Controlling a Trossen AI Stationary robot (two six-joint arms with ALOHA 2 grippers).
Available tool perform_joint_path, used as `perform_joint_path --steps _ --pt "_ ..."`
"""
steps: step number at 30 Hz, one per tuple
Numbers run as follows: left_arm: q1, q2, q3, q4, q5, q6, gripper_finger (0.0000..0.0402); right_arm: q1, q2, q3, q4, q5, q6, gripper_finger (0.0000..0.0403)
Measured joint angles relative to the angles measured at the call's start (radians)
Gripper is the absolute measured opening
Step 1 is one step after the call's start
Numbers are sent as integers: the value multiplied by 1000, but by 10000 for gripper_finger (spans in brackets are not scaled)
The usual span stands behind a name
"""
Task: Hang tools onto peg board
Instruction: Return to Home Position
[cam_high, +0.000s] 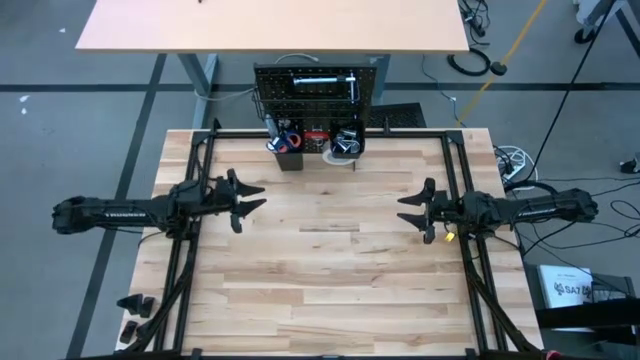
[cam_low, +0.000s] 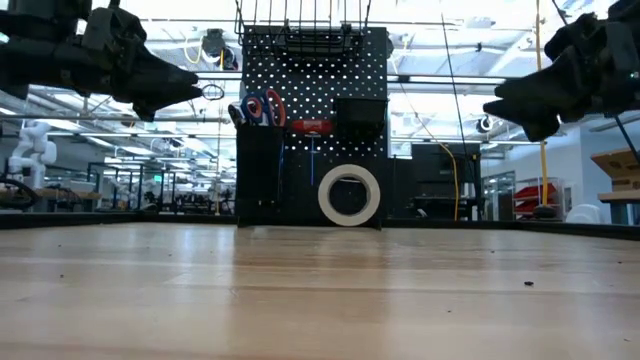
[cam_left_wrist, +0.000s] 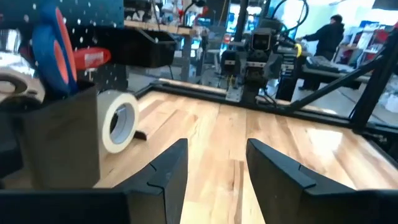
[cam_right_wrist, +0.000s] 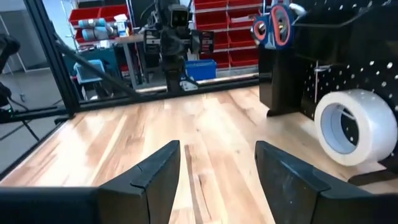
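a: where are the two grippers for the return home?

b: the left gripper hangs over its own side of the table, fingers spread with nothing between them. the right gripper mirrors it on the other side, equally spread and empty. the two point at each other, well apart.

a: and the tools?

b: neither hand holds one. the peg board stands upright at the far edge, off to the side of both grippers and about midway between them, well beyond either set of fingertips. the white tape roll sits low on its front, just beside a black bin. the pictures do not settle whether it hangs from a peg or rests at the board's foot. the scissors stick up out of that bin, and the red screwdriver shows on the board above the roll.

a: so how should the arms go home well?

b: the hanging looks finished, so this step is judged to be pure retreat. each arm should draw back along its own line, away from the other gripper and never sideways toward the board. the bin with the scissors is the thing nearest to the left hand, so a stray swing could knock it loose. slow, even motion with the fingers empty, and both arms folding back together, should do it.
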Motion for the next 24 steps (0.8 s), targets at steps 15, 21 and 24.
perform_joint_path --steps 15,21,24 --pt "-22 4 -10 -49 0 -31 162 0 1 -13 -133 4 25 201" --pt "-24 4 -85 -55 -82 -7 162 0 1 -13 -135 4 -19 201" --pt "-24 4 -85 -126 -147 -39 162 0 1 -13 -132 4 -35 201"
